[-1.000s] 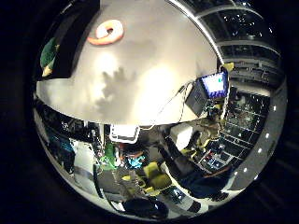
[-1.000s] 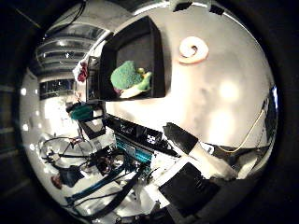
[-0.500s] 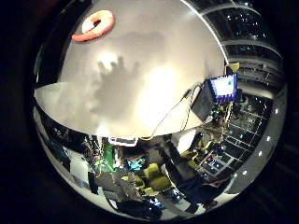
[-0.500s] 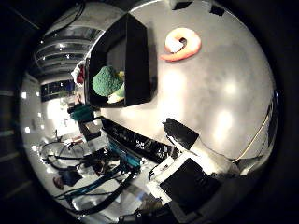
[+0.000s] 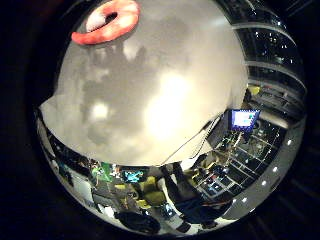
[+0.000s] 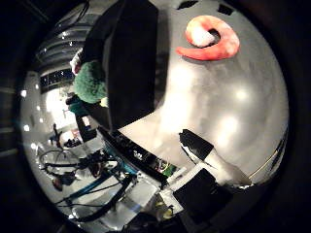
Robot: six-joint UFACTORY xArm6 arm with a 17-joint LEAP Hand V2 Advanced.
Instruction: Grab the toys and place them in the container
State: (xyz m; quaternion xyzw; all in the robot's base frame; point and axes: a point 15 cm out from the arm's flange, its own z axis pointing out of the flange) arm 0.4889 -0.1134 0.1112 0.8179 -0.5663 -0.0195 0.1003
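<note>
Shrimp toy, orange-pink and curled, lying on pale grey table, beside black container but apart from its wall. Green plush toy inside container, against its inner side. No readable writing or labels anywhere; lit monitor screen in room beyond table edge too small to read. Shrimp toy near margin of both palm views, hence off to one side of palm, not directly beneath. Shadow of hand on table surface next to shrimp toy, with spread finger shapes. Black and white part of right hand visible over table edge; finger posture not clear from it, so open or closed cannot be told.
</note>
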